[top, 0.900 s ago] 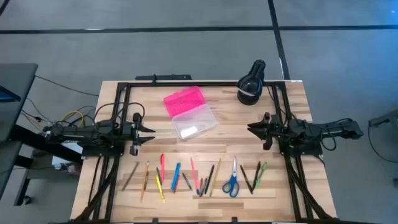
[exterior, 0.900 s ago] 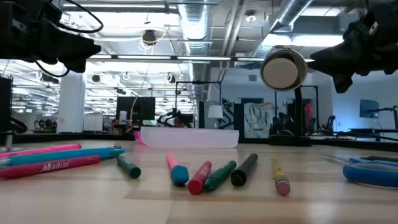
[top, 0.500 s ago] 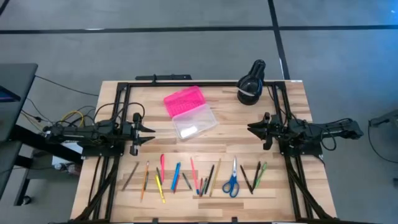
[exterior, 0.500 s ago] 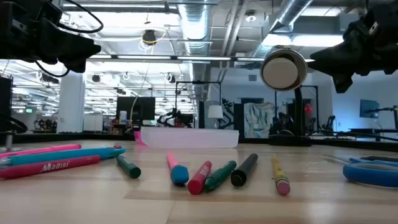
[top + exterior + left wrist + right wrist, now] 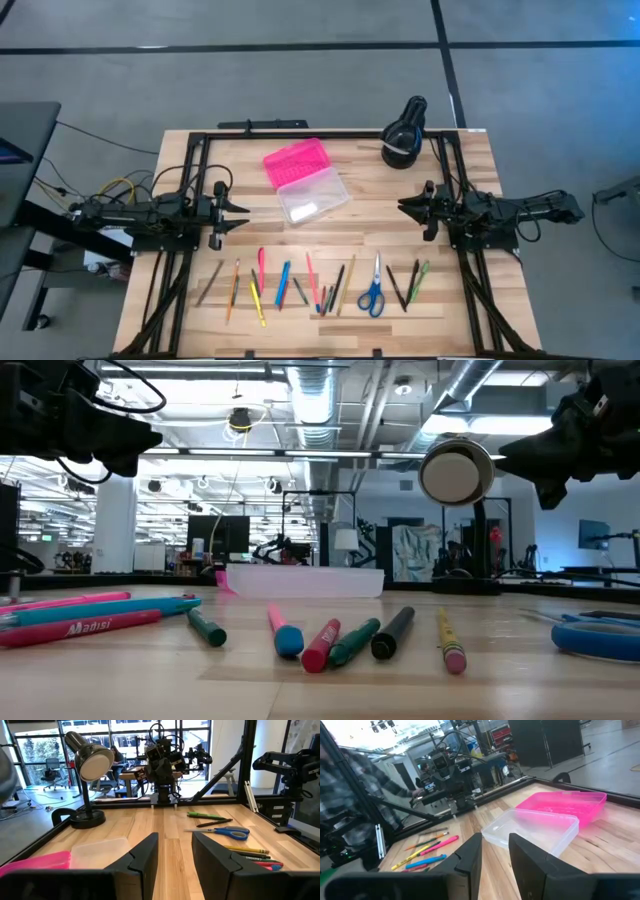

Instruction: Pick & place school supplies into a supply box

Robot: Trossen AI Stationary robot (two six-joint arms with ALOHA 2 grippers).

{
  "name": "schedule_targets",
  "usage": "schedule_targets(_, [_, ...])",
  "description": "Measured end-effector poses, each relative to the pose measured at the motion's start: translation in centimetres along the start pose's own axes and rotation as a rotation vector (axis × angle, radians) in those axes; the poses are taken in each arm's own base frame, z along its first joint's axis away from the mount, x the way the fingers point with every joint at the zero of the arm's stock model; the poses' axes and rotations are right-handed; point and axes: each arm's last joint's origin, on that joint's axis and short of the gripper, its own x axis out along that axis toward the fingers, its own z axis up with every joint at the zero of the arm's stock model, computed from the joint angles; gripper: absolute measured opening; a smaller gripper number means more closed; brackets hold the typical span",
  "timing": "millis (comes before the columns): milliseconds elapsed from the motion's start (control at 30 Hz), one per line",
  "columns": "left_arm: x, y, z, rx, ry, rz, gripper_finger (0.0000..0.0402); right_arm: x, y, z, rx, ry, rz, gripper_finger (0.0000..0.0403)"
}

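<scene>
The supply box (image 5: 305, 184) lies open in the middle of the table, its pink lid (image 5: 295, 161) toward the far side and its clear base (image 5: 314, 199) nearer; it also shows in the right wrist view (image 5: 540, 822). Pens and pencils (image 5: 290, 283) lie in a row along the near edge, with blue-handled scissors (image 5: 373, 290) among them. My left gripper (image 5: 240, 215) hovers open at the table's left, my right gripper (image 5: 405, 207) open at its right. Both are above the table and touch nothing.
A black desk lamp (image 5: 404, 135) stands at the far right corner. A black frame (image 5: 200, 140) runs around the table's far and side edges. Bare wood lies between the box and the row of pens. In the low view, pens (image 5: 330, 638) lie close to the camera.
</scene>
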Motion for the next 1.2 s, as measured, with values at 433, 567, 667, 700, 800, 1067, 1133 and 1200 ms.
schedule_targets(433, [0.0,0.0,0.0,0.0,0.0,0.0,0.0114,0.0,0.0,0.0,0.0,0.0,0.0,0.0092])
schedule_targets(567, [0.0,0.0,0.01,0.0,0.0,0.0,0.0114,0.0,0.0,0.0,0.0,0.0,0.0,0.0092])
schedule_targets(667, [0.0,0.0,0.0,0.002,0.0,0.0,0.0114,0.0,0.0,0.0,0.0,0.0,0.0,0.0092])
schedule_targets(700, [0.0,0.0,0.0,0.003,0.0,0.0,0.0114,0.0,0.0,0.01,0.0,0.0,0.0,0.0092])
schedule_targets(800, [0.0,0.0,0.01,0.0,0.0,0.0,0.0114,0.0,0.0,0.01,0.0,0.0,0.0,0.0092])
schedule_targets(1067, [0.0,0.0,0.0,-0.021,0.0,0.0,0.0114,0.0,0.0,0.01,0.0,0.0,0.0,0.0092])
schedule_targets(1133, [0.0,0.0,0.01,-0.058,0.0,0.0,0.0114,0.0,0.0,0.0,0.0,0.0,0.0,0.0092])
schedule_targets(1200, [0.0,0.0,0.0,-0.114,0.0,0.0,0.0114,0.0,0.01,0.0,0.0,0.0,0.0,0.0092])
